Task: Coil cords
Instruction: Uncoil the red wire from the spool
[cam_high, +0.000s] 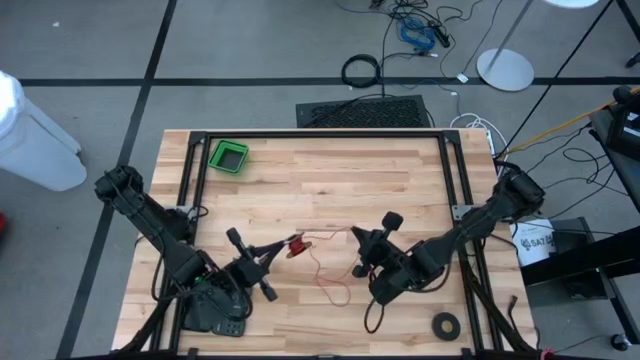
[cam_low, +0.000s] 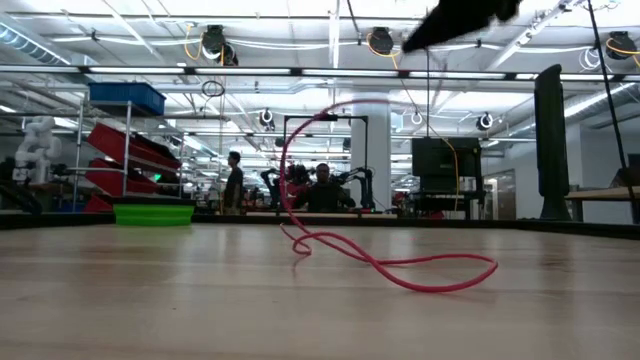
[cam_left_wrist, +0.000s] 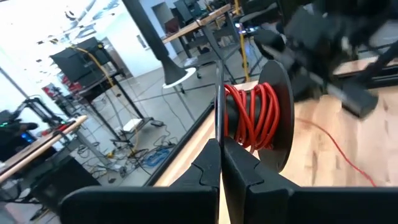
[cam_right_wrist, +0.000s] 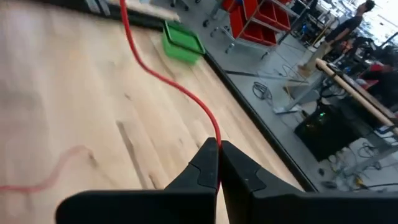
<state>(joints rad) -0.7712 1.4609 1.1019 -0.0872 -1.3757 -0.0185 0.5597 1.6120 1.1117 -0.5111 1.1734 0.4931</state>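
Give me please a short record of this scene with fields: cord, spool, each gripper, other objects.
cord: thin red cord, partly loose in loops on the table
spool: black spool with red turns wound on it
left gripper: shut on the spool's flange
right gripper: shut on the red cord, raised above the table
other objects: green bin at far left corner; black tape ring near the front right

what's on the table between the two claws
In the high view, only the red cord lies there: it runs from the spool in the left claw across bare wood, loops, and ends in the right claw.
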